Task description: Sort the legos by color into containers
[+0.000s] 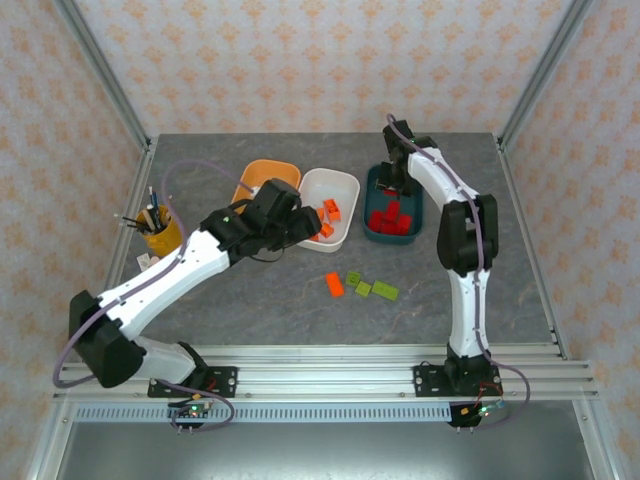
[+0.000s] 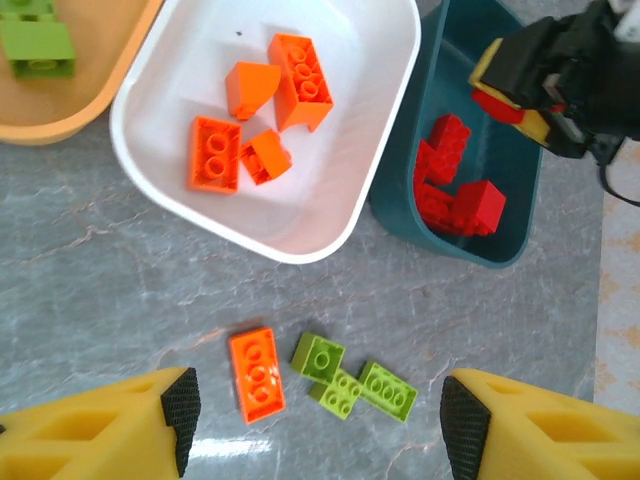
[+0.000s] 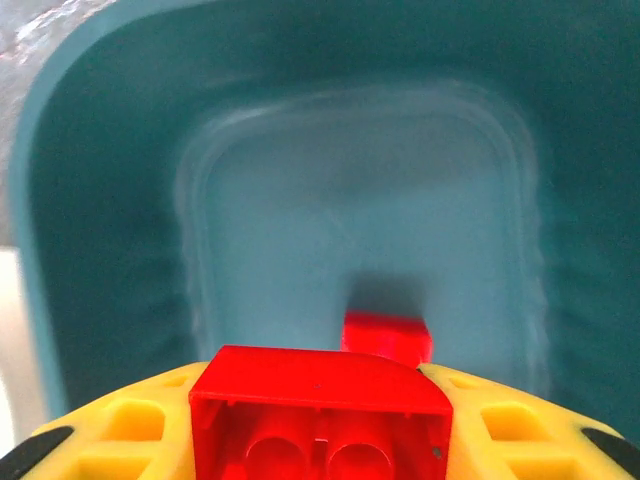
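On the near table (image 1: 250, 300), one orange lego (image 1: 334, 285) lies beside three lime legos (image 1: 363, 288). Beyond, by the white tub (image 2: 350, 160), the left tool (image 2: 322, 415) hangs spread, empty. Farthest, the right tool (image 3: 320, 440) pinches a red lego (image 3: 320, 385) over the teal tub (image 3: 110, 220).

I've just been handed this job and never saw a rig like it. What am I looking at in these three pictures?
Two robot arms, each ending in a two-finger gripper, sort toy bricks. One picture looks down from above; the other two come from cameras on the wrists. The left gripper hangs open and empty over the table, where one orange brick and three green bricks lie loose. The right gripper holds a red brick above the teal tub, which contains red bricks. The white tub holds orange bricks; the orange tub, green pieces.
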You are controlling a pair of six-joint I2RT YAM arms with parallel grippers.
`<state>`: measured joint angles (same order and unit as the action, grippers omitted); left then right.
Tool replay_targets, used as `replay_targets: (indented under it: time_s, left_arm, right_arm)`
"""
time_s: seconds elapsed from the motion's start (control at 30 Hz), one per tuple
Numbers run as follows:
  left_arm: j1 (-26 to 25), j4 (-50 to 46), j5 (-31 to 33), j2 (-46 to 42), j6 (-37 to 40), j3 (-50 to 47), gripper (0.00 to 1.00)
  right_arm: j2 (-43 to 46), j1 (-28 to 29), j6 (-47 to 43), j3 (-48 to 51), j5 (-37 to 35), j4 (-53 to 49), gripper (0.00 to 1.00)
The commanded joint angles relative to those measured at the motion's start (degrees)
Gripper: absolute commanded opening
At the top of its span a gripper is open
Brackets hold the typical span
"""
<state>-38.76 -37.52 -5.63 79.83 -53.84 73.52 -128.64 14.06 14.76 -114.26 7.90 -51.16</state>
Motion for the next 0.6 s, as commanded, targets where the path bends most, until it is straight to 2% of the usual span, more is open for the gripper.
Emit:
replay_targets:
  time_s: [0.0,0.1,0.27,0.4,0.57]
  left_arm:
    - [-1.0,1.7,0.1,2.5,1.4,3.1,0.68]
    - [-1.2,1.5,0.3,4.4,1.3,4.1,0.68]
    - [-1.4,0.0,0.8,6.2,0.9,4.3,0.68]
    - [-1.6,-0.3,0.4,6.9,0.6,4.0,0.68]
    - [-2.0,-2.7,0.4,7.9,-1.1,4.1,0.67]
  right_arm:
    - [-4.9,-1.0,-1.3,-7.9,0.3,-3.9,0.45]
    - [-9.3,-1.7,-1.9,-12.9,0.6,-6.1,0.48]
    - [-9.9,-2.0,-1.2,-12.9,2.4,-6.0,0.62]
    - [-7.3,-1.9,-1.4,-12.5,2.9,-5.9,0.67]
    - [1.5,-1.8,-1.5,-11.0,2.9,-5.6,0.66]
